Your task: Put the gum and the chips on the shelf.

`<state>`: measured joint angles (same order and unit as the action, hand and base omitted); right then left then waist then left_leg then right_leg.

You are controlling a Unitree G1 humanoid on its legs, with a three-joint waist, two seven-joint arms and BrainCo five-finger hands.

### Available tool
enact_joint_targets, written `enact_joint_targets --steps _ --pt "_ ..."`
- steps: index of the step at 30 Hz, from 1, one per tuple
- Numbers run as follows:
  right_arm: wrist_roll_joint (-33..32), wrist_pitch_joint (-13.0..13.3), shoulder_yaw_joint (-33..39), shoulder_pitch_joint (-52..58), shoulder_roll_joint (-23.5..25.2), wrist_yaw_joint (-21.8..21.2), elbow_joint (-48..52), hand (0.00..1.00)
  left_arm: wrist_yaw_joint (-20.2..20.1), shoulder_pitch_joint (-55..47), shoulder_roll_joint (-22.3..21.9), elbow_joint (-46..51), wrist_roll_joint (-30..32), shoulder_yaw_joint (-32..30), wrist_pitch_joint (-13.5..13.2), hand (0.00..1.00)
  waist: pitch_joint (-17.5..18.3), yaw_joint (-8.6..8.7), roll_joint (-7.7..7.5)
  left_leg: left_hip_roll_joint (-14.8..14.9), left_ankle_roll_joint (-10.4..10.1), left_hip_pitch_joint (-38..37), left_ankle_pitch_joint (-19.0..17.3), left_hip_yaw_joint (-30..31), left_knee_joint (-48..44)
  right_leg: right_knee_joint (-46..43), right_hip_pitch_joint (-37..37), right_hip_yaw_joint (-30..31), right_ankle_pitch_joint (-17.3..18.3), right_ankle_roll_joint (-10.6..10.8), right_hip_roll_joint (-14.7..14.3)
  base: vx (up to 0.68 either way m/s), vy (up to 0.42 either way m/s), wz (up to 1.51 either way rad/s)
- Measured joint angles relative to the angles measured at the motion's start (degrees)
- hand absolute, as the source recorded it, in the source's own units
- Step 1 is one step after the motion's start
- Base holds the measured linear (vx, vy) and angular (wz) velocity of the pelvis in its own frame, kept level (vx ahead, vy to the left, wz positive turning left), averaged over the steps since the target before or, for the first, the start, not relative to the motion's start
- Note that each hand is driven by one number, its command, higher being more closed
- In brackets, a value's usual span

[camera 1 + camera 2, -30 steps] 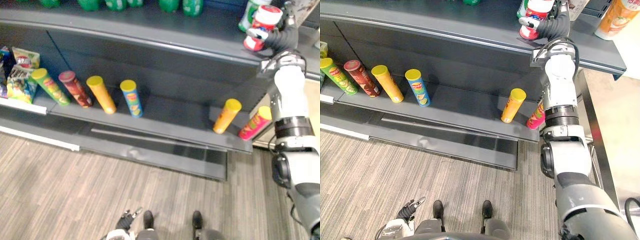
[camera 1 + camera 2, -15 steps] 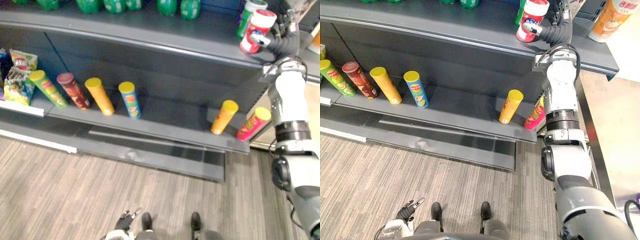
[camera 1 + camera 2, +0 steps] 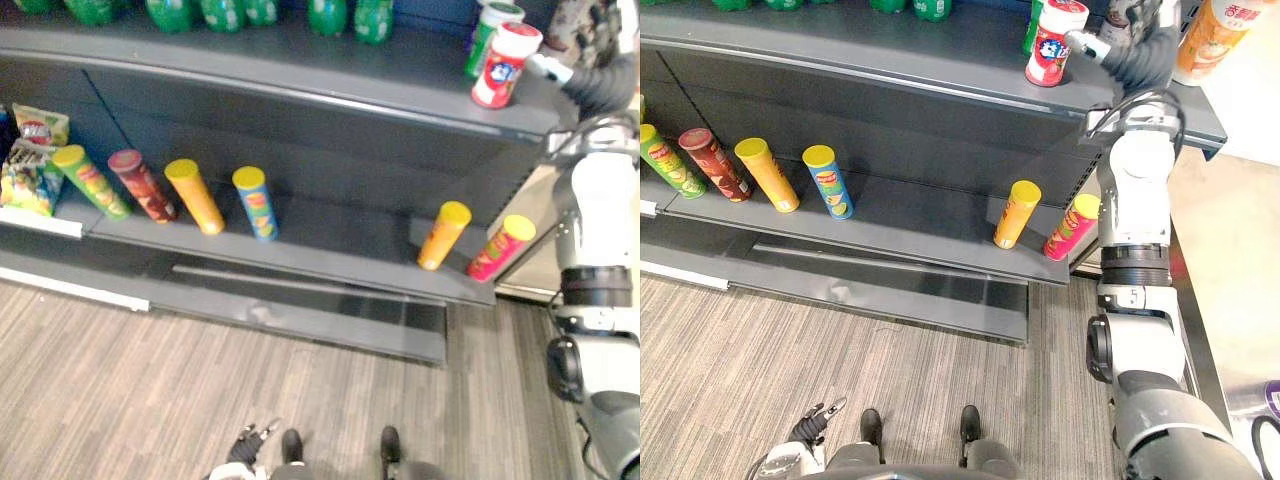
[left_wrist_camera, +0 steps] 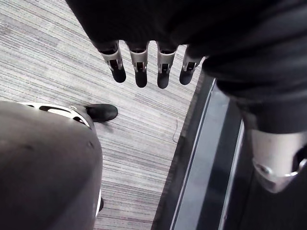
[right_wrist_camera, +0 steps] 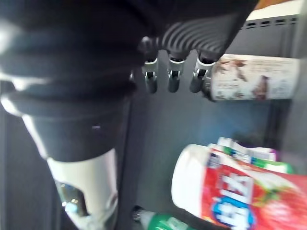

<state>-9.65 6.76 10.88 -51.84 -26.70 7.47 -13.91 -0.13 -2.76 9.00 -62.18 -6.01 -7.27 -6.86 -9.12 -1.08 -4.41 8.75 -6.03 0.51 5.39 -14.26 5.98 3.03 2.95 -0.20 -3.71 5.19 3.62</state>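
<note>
Gum canister (image 3: 505, 65), red and white, now stands upright on its own at about one o'clock in the head views, near the front edge of the upper shelf (image 3: 300, 60), with a green canister (image 3: 487, 35) just behind it at eleven o'clock. A second ago the right robot hand (image 3: 1120, 55) was wrapped round it at that spot; now that hand has let go and drawn back to the canister's three o'clock, clear of it, and its fingers (image 5: 171, 81) show straight and empty in its own wrist view, the canister beside them. So the gum half of the job looks done. For the chips, a row of chip tubes (image 3: 195, 195) leans along the lower shelf (image 3: 340, 225), with an orange tube (image 3: 443, 233) and a pink tube (image 3: 500, 248) at roughly six o'clock below the gum; which of these is the task's one I cannot tell. The left robot hand (image 4: 140, 67) hangs low over the floor (image 4: 57, 62), fingers relaxed, holding nothing
</note>
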Motion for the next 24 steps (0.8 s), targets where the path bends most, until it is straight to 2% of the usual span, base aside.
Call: enact_joint_targets --steps 4,7,11,15,16,18,21,24 --pt "-0.4 2.42 0.71 4.89 -0.2 0.84 9.01 0.0 0.06 -0.89 -0.08 0.27 0.1 -1.62 0.01 0.0 1.4 0.15 -0.83 0.11 -0.21 -0.61 -0.31 -0.76 0.0 0.01 -0.18 0.7 0.01 0.0 -0.12 0.02 -0.002 -0.09" --pt "-0.39 4.9 4.69 13.41 0.99 0.98 18.27 0.0 0.35 -1.56 -0.11 0.34 0.12 -2.06 0.05 0.0 2.89 0.26 -1.4 0.12 -0.27 -0.69 -0.55 -0.89 0.0 -0.03 -0.18 0.81 0.04 0.02 -0.13 0.0 0.0 -0.01" --pt "-0.51 8.05 8.77 29.22 6.35 0.55 29.65 0.0 0.99 -2.4 -0.17 0.47 0.22 -2.84 0.05 0.0 3.52 1.51 -1.37 0.09 -0.49 -0.77 -0.96 -0.98 0.0 -0.2 -0.1 0.97 0.26 0.32 -0.1 0.0 0.0 0.0" --pt "-3.79 9.12 8.37 47.42 15.01 -3.76 37.07 0.0 1.26 -3.99 -0.8 0.45 0.27 -5.47 0.01 0.0 4.45 2.63 -0.96 0.1 -0.56 -1.03 -1.28 -1.1 0.0 -0.26 -0.01 1.52 0.45 0.06 -0.13 0.01 -0.001 -0.06" --pt "-4.59 9.13 7.82 50.37 16.44 -4.41 37.88 0.0 1.24 -4.06 -1.17 0.45 0.27 -6.6 0.01 0.0 4.51 2.67 -0.89 0.04 -0.52 -1.08 -1.34 -1.25 0.0 -0.27 0.01 1.59 0.44 0.11 -0.17 0.01 0.0 -0.09" --pt "-7.42 9.18 3.34 62.47 22.57 -7.21 40.99 0.0 1.7 -4.54 -3.08 0.43 0.21 -11.32 0.0 0.0 4.93 2.78 -0.45 0.0 -0.32 -1.15 -1.71 -2.0 0.0 -0.26 0.17 1.99 0.43 0.17 -0.13 0.02 0.004 -0.1" --pt "-8.47 9.0 -3.79 71.53 24.98 -11.25 40.7 0.0 2.02 -4.86 -3.15 -0.15 0.27 -11.76 -0.11 0.0 5.17 3.15 -0.19 -0.06 -0.32 -1.03 -1.97 -2.47 -0.01 -0.64 0.94 2.84 0.46 0.09 -0.06 0.02 0.005 -0.15" --pt "-9.46 8.39 -11.99 78.35 25.22 -15.77 32.47 0.0 2.04 -4.88 -3.12 -1.01 0.48 -12.47 -0.2 0.0 5.31 4.02 -0.39 -0.19 -0.31 -1.09 -2.11 -2.82 -0.02 -0.91 1.12 3.17 0.59 0.01 0.01 0.01 0.003 -0.03"
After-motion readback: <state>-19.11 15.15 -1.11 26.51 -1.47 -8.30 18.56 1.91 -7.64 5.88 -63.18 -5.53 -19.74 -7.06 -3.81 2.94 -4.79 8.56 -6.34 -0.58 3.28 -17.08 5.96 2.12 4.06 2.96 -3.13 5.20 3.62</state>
